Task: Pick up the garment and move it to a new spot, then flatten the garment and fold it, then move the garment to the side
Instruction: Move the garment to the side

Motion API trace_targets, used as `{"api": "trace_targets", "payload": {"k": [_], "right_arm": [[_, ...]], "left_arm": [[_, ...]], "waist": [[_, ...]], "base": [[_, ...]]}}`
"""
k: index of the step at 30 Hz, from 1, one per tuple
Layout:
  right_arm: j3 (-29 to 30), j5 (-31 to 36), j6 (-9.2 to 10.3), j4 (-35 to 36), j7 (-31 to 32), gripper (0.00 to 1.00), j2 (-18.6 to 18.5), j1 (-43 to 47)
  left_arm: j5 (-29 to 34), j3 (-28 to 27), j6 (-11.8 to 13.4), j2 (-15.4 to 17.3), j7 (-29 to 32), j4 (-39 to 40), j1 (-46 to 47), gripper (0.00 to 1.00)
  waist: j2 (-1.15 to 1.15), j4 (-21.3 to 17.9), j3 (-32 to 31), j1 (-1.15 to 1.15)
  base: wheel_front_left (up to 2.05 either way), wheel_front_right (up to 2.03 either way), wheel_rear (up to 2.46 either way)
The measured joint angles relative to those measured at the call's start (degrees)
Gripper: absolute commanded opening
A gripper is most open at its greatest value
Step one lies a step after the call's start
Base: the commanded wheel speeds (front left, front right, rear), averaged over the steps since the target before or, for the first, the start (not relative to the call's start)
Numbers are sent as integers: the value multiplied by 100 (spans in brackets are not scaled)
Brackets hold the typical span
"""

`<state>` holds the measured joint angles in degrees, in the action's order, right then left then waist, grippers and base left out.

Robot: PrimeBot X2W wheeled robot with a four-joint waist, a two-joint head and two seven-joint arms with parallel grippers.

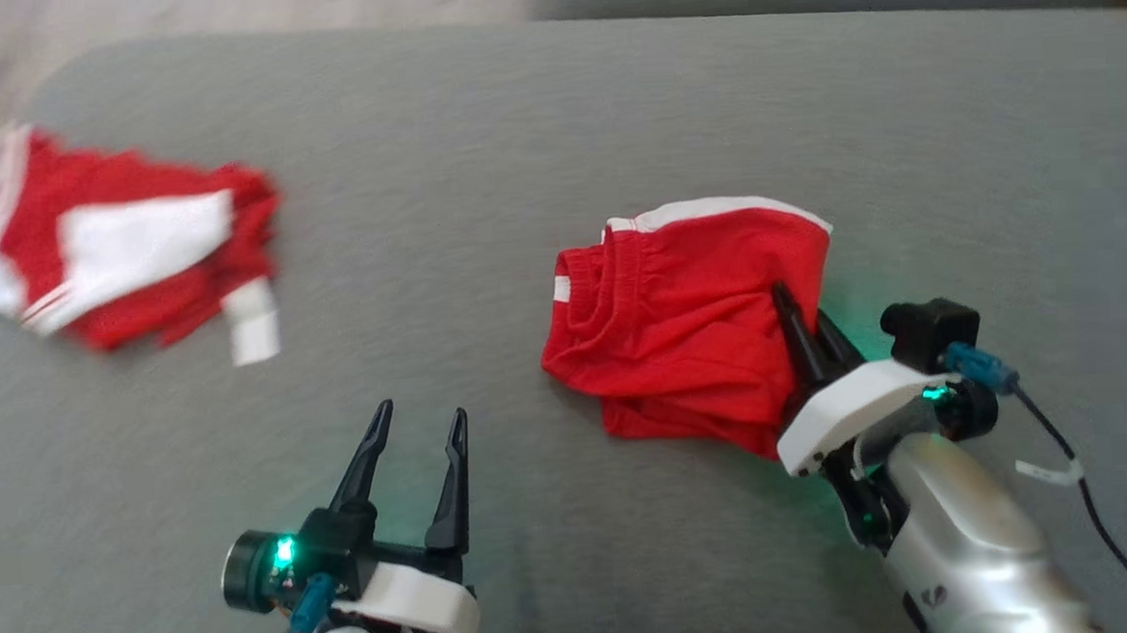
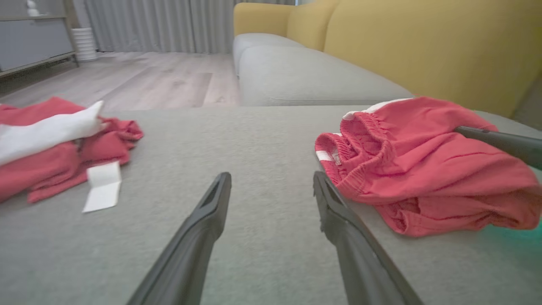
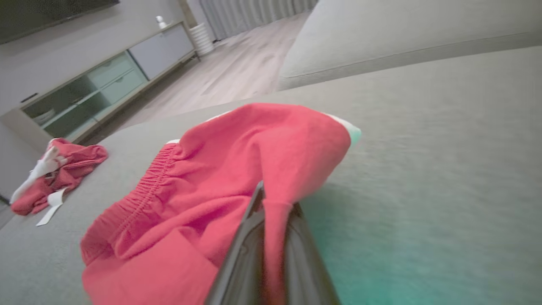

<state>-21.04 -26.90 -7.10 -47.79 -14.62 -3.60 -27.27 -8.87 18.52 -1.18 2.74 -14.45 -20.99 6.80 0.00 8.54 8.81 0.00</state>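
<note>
Grey sofa cushion [image 1: 514, 116], red shorts [image 1: 679, 320] bunched up right of centre. A fold at their right edge is pinched tight by the right gripper [image 1: 802, 312], presumably for lifting them elsewhere. Meanwhile the left gripper [image 1: 415, 428] is held wide and empty, probably for flattening later.

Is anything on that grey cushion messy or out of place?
Nothing looks spilled or torn, but both garments are rumpled. The red shorts lie bunched, a fold pinched in the right gripper. Farther left, a red-and-white garment sits in a heap with a white strip trailing out onto the grey cushion.
</note>
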Motion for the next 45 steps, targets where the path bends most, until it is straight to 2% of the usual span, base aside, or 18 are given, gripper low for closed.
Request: {"api": "trace_targets", "payload": {"k": [13, 19, 23, 27, 32, 33, 35, 39, 41, 42, 43, 45], "right_arm": [[3, 182, 0, 133, 0, 0, -1, 152], [151, 389, 0, 67, 0, 0, 0, 193], [430, 970, 0, -111, 0, 0, 3, 7], [871, 1599, -1, -391, 0, 0, -183, -721], [1444, 2374, -1, -959, 75, 0, -920, -1716], [1768, 2648, -1, -1183, 196, 0, -1225, -1963], [2118, 2944, -1, -1348, 289, 0, -1507, -2120], [2895, 3467, -1, -1525, 464, 0, -1894, -2305], [3262, 3737, -1, -1527, 520, 0, -1967, -2350], [3450, 3866, -1, -1511, 523, 58, -1985, -2371], [3665, 3980, -1, -1469, 522, 100, -1984, -2384], [3992, 4230, -1, -1374, 521, 100, -1946, -2397]], "left_arm": [[30, 392, -133, 0, 0, 100, 294, 100], [-116, 402, -129, -1, 0, 98, 339, 100], [-87, 427, -142, 0, 0, 69, 347, 100], [-11, 427, -194, 2, 0, 63, 354, 100], [97, 405, -293, 2, 0, 18, 484, 100], [149, 392, -299, 2, 0, 18, 561, 100], [185, 361, -343, 1, -1, 23, 620, 100], [187, 290, -346, 0, -1, 37, 626, 100], [189, 226, -352, 1, -1, 41, 626, 100], [190, 205, -357, 1, 0, 41, 625, 100], [192, 189, -365, 1, 0, 41, 626, 100], [237, 165, -389, 2, 0, 41, 626, 100]], "waist": [[0, -2264, -62, 0], [0, -2886, 101, 0], [0, -2903, 319, 1], [0, -2701, 473, 0], [0, -2335, 684, 1], [0, -2168, 767, 1], [0, -2002, 848, 1], [0, -1715, 1019, 1], [0, -1609, 1110, 0], [0, -1568, 1153, 1], [0, -1535, 1194, 1], [0, -1495, 1265, 1]], "base": [[0, 0, 0], [0, 0, 0], [0, 0, 0], [0, 0, 0], [0, 0, 0], [0, 0, 0], [0, 0, 0], [0, 0, 0], [0, 0, 0], [0, 0, 0], [0, 0, 0], [0, 0, 0]]}}
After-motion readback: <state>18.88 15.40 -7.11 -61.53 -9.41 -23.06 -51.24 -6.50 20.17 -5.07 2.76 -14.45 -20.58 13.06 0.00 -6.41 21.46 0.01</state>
